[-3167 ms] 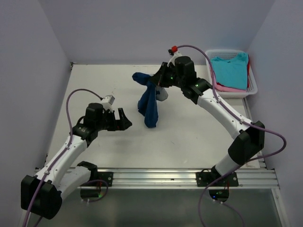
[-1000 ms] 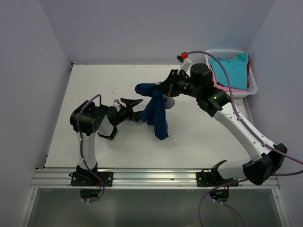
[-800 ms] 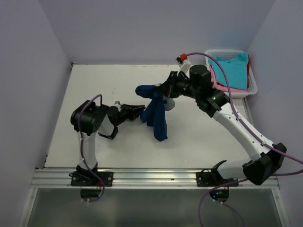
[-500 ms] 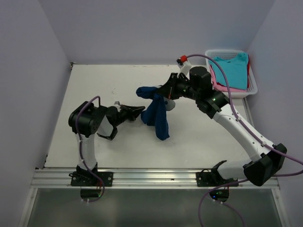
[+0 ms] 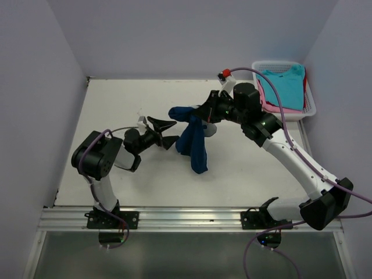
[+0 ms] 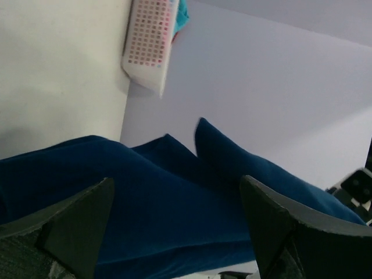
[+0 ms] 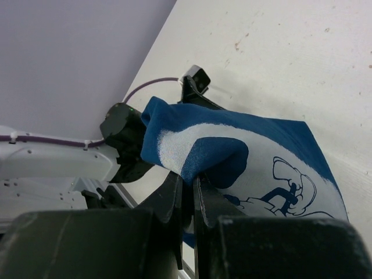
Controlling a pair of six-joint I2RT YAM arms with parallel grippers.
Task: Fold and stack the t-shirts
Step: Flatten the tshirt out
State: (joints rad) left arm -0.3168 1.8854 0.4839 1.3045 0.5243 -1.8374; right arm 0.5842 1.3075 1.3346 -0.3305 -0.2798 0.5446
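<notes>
Right gripper [image 5: 204,113] clenched on a bunched fold of the navy blue cotton tee with pale Mickey print [image 5: 195,145], fingers pinched tight in the wrist view [image 7: 189,180]. The tee hangs from it in a crumpled drape over the middle of the white counter [image 5: 116,104]. Left gripper [image 5: 167,131] released, jaws spread wide, pointing at the tee's left side; navy cloth fills the gap between its fingers, contact unclear. At the far right corner, a white plastic lattice basket [image 5: 311,110] holds a light turquoise tee [image 5: 283,87] on top of a pink one [image 5: 273,107].
</notes>
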